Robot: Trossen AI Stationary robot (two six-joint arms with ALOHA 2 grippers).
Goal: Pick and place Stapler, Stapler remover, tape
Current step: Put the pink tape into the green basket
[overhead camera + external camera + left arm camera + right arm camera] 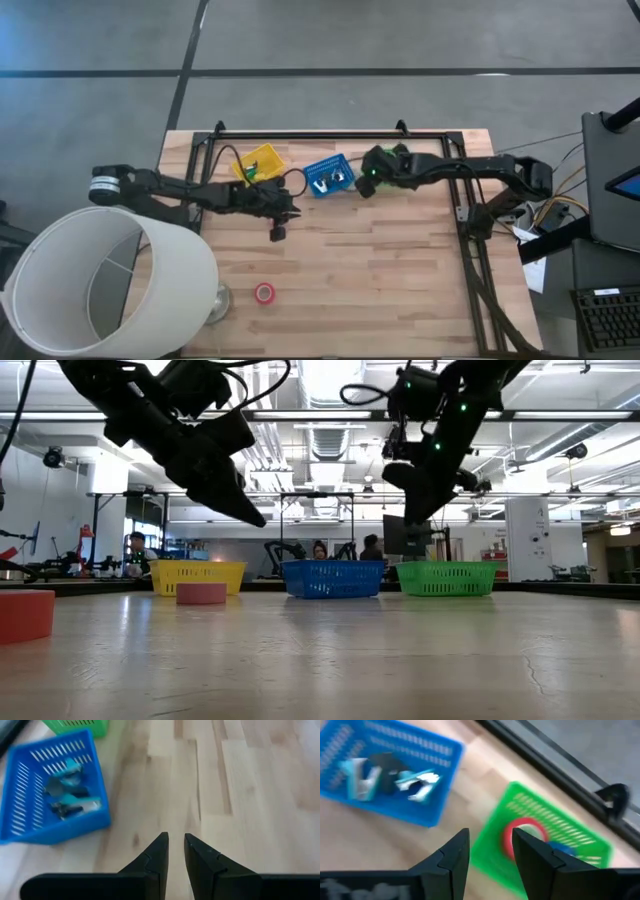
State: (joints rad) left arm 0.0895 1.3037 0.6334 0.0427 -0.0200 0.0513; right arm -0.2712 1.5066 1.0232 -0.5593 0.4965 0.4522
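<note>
A pink-red tape roll (264, 293) lies flat on the table near its front edge; the low view shows two pink rolls (201, 593) (25, 615) resting on the wood. My left gripper (276, 228) (175, 846) hangs empty above bare wood in front of the yellow basket (258, 163), its fingers a narrow gap apart. My right gripper (372, 175) (490, 845) hovers open over the green basket (545, 827), which holds a pink-red roll (520, 826) and a blue roll (562, 849). Staple removers (395, 777) lie in the blue basket (328, 176). No stapler shows plainly.
A large white lampshade (110, 285) covers the table's near left corner, close to the lone tape roll. The three baskets stand in a row near the far edge, inside a black frame (330, 134). Bare wood spreads across the middle and right of the table (400, 270).
</note>
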